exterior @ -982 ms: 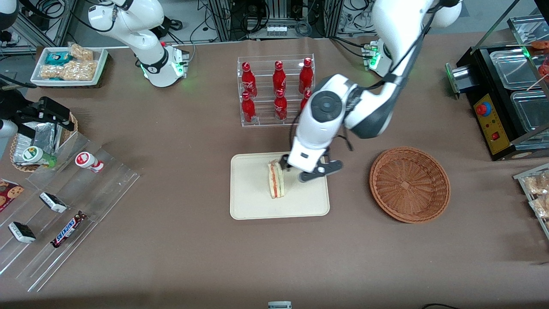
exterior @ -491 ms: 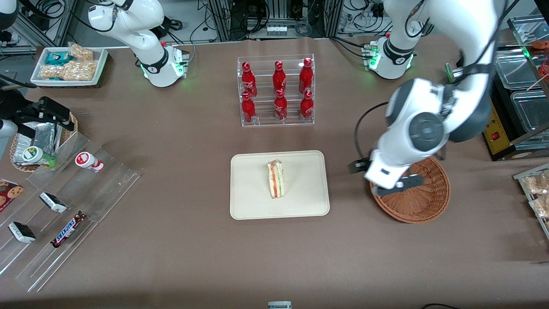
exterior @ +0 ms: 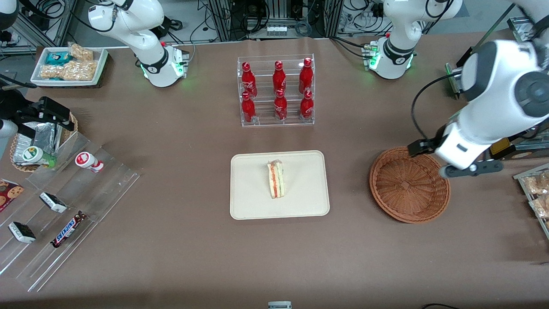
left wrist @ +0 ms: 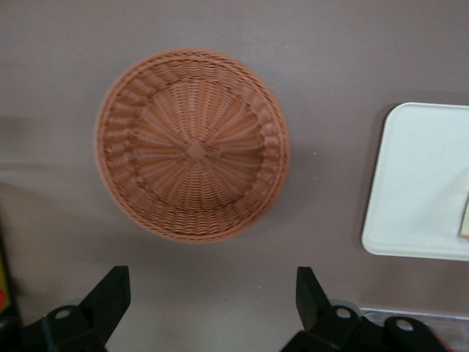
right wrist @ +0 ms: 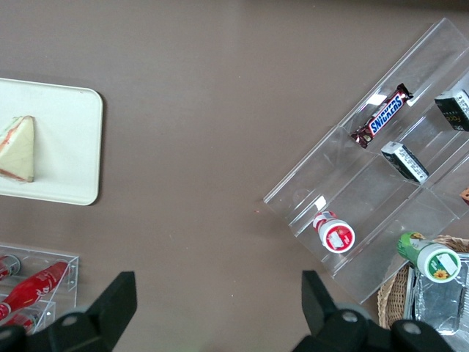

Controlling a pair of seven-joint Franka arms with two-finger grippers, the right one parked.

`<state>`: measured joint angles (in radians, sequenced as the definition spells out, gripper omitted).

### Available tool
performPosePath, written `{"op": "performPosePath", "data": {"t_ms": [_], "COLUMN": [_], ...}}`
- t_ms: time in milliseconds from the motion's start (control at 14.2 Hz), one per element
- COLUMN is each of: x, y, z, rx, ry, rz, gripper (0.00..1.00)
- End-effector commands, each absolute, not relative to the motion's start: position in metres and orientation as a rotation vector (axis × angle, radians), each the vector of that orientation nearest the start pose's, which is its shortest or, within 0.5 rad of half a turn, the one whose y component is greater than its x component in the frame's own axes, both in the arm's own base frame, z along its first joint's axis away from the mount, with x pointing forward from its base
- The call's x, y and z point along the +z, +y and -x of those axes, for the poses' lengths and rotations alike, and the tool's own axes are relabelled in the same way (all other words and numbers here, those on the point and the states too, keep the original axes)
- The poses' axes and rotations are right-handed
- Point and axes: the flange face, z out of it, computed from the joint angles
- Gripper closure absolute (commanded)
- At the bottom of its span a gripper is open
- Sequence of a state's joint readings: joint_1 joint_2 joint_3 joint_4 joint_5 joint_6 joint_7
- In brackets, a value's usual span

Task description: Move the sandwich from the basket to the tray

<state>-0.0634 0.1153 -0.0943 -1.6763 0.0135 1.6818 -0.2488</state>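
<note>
Item: triangular white-bread sandwich [exterior: 276,185] with red and green filling, resting near the middle of the flat cream rectangular tray [exterior: 249,205].
Round reddish-brown wicker basket [exterior: 409,184]: vacant.
Hand [left wrist: 212,304]: spread wide, holding nothing, withdrawn from the tray to above the basket's working-arm edge.
Transfer appears complete.

Sandwich [exterior: 276,179] on tray [exterior: 248,201], basket [exterior: 409,184] apart

Brown table [exterior: 180,240], cabled racks above
</note>
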Motion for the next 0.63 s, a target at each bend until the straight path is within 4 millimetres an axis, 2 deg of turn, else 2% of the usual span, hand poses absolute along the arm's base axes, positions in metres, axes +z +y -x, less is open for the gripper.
{"op": "performPosePath", "data": {"t_ms": [0,140,351,561], "x": [0.547,0.561,0.582,0.582], "y": [-0.058,-0.035,-0.008,-0.008], "z": [-0.563,-0.564,-0.565,-0.564], "rx": [0.100,0.077,0.072,0.084], "ry": [-0.052,0.002,-0.071,-0.076], "rz": [3.110,3.119,3.135,3.134], "gripper": [0.00,0.00,0.00,0.00]}}
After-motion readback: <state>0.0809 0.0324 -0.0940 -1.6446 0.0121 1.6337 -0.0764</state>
